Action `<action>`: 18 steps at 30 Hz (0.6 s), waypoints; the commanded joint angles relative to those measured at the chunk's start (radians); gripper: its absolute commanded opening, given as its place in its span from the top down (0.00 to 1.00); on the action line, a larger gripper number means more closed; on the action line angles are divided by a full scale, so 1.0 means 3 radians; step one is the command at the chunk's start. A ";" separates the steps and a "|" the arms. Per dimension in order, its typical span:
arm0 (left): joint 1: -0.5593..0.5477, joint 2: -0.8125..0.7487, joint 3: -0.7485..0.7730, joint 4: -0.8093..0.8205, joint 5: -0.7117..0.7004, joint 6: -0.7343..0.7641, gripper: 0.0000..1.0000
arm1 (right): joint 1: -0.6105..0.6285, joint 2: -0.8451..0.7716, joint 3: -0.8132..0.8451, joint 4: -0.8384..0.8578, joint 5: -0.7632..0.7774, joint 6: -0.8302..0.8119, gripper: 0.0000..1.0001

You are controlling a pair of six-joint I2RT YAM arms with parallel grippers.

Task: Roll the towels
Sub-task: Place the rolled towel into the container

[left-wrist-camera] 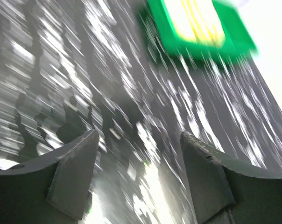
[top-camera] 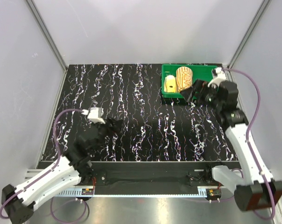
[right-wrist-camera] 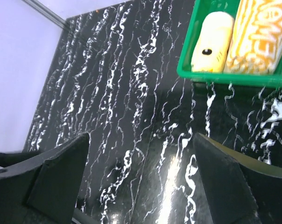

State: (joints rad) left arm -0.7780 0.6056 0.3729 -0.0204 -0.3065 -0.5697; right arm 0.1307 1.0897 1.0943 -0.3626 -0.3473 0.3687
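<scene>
Both towels lie rolled up side by side in the green tray (top-camera: 171, 68) at the table's far right. The plain yellow towel (top-camera: 170, 84) is on the left and the striped towel (top-camera: 183, 77) on the right. In the right wrist view the yellow roll (right-wrist-camera: 211, 42) and the striped roll (right-wrist-camera: 255, 37) lie in the tray's left part. My right gripper (top-camera: 191, 95) hovers open by the middle of the tray's near edge, with nothing between its fingers (right-wrist-camera: 141, 140). My left gripper (top-camera: 114, 126) is open over the table's near left middle, empty (left-wrist-camera: 138, 140). Its view is blurred, with the tray (left-wrist-camera: 162, 32) far ahead.
The black marbled tabletop (top-camera: 131, 102) is bounded by pale walls and metal frame posts on the left, back and right. The tray sits tight in the far right corner. Purple cables loop from both arms.
</scene>
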 commanded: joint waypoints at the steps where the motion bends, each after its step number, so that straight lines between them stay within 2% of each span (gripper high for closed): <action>1: 0.0006 -0.0264 -0.0005 -0.0106 -0.1374 0.0656 0.27 | -0.0006 -0.0384 -0.0608 0.0594 -0.0002 0.0335 0.00; 3: 0.0006 -0.0377 -0.0102 0.0057 -0.1890 0.0906 0.27 | 0.0004 -0.0558 -0.0804 0.0677 -0.0146 0.0463 0.00; 6: 0.0011 -0.0474 -0.0373 0.0710 -0.2092 0.1636 0.23 | 0.0009 -0.0830 -0.1060 0.0748 -0.0248 0.0484 0.00; 7: 0.0016 -0.0459 -0.0586 0.0960 -0.2113 0.1861 0.21 | 0.0014 -0.0931 -0.1146 0.0769 -0.0264 0.0474 0.00; 8: 0.0021 -0.0368 -0.0695 0.1555 -0.2138 0.2385 0.21 | 0.0009 -0.0973 -0.1178 0.0779 -0.0294 0.0453 0.00; 9: 0.0062 -0.0291 -0.0812 0.1865 -0.2184 0.2562 0.21 | 0.0014 -0.1044 -0.1208 0.0779 -0.0299 0.0403 0.00; 11: 0.0179 -0.0082 -0.1017 0.2549 -0.2240 0.2656 0.20 | 0.0009 -0.1106 -0.1280 0.0759 -0.0249 0.0367 0.00; 15: 0.0751 0.0700 -0.0967 0.2742 -0.1980 0.2365 0.17 | 0.0009 -0.1188 -0.1352 0.0687 -0.0039 0.0331 0.00; 18: 0.1083 0.1273 -0.1114 0.3491 -0.1847 0.2273 0.16 | 0.0004 -0.1183 -0.1342 0.0595 0.0053 0.0239 0.00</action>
State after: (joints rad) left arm -0.5339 0.8783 0.0692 0.6815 -0.8829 0.1108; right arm 0.1303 0.7387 0.6910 -0.2062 -0.3801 0.4740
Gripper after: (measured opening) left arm 0.825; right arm 0.994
